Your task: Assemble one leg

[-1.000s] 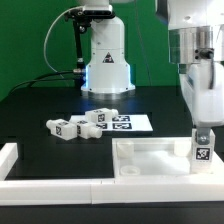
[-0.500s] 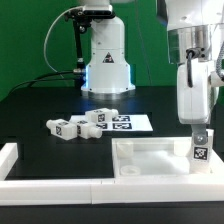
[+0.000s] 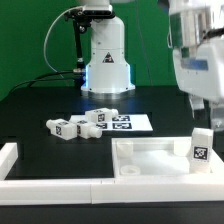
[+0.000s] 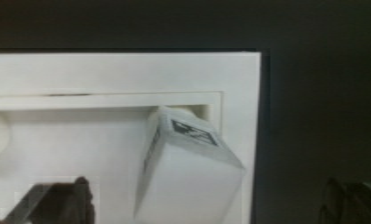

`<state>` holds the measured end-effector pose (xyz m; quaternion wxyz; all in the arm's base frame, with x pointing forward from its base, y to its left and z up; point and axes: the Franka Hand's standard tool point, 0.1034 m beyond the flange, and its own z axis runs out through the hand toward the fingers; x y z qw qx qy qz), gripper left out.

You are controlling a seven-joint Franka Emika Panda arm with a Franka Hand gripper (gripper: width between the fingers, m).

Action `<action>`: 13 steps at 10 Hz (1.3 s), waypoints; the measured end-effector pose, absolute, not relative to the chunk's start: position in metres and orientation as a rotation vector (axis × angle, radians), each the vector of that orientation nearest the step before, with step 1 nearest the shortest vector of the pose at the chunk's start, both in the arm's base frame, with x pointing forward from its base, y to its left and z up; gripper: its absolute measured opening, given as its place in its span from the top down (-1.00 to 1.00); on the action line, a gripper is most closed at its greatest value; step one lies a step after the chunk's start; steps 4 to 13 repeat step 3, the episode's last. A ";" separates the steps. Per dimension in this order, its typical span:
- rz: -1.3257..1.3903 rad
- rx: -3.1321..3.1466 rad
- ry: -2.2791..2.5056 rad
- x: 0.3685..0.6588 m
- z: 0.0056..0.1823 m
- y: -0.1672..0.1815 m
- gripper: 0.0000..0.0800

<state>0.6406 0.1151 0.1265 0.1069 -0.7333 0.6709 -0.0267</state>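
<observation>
**Leg upright at panel corner, gripper hanging clear above**

We are seeing the leg [image 3: 200, 152] standing upright at the corner of the white rimmed panel [image 3: 150, 160] on the exterior view's right, its black-and-white tag facing the camera. In the wrist view the leg [image 4: 185, 160] is sitting inside the panel's [image 4: 93, 75] raised rim, close to a corner, tag side showing.

The gripper [image 3: 205, 108] is hanging above the leg, apart from it, with nothing between its fingers. In the wrist view two dark fingertips [image 4: 57, 200] are sitting wide on either side of the leg without touching it, so we are reading the jaws as spread and released.

Around it: three more loose legs [image 3: 75, 126] are lying in a cluster on the table, well apart from the panel, partly over the edge of the marker board [image 3: 128, 123]. Nothing is lying between the gripper and the upright leg. A white border rail [image 3: 10, 158] is running along the table's near edge and up the exterior view's left.

The table [image 3: 40, 110] is matte black. The arm's white base [image 3: 107, 60] is standing at the back, cables trailing toward the exterior view's left, with a green backdrop [image 3: 25, 30] behind.
</observation>
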 end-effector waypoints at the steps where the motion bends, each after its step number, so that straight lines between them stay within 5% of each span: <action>1: -0.084 -2.179 1.937 0.642 0.136 0.115 -0.62; 13: -0.082 -2.186 1.941 0.641 0.130 0.115 -0.62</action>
